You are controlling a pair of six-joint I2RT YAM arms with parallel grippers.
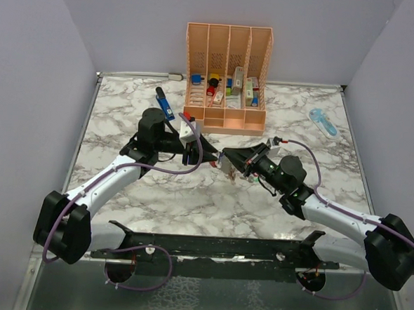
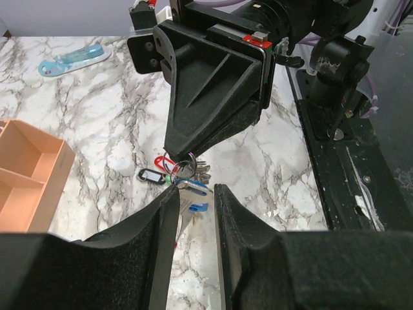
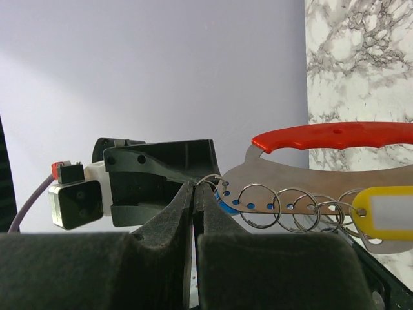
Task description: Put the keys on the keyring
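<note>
The keyring hangs in the right wrist view, its red half above its grey plate. Several split rings and a yellow tag hang from the plate's holes. My right gripper is shut on a small split ring threaded at the plate's end. In the left wrist view the keys dangle below the right gripper: a black tag, silver blades, a blue-headed key. My left gripper faces them with its jaws apart, the blue key at its tips. Both grippers meet mid-table.
An orange desk organiser with small items stands at the back; its corner shows in the left wrist view. A blue pen-like tool lies to its left. A pale blue oblong gadget lies at the back right. A black rail runs along the near edge.
</note>
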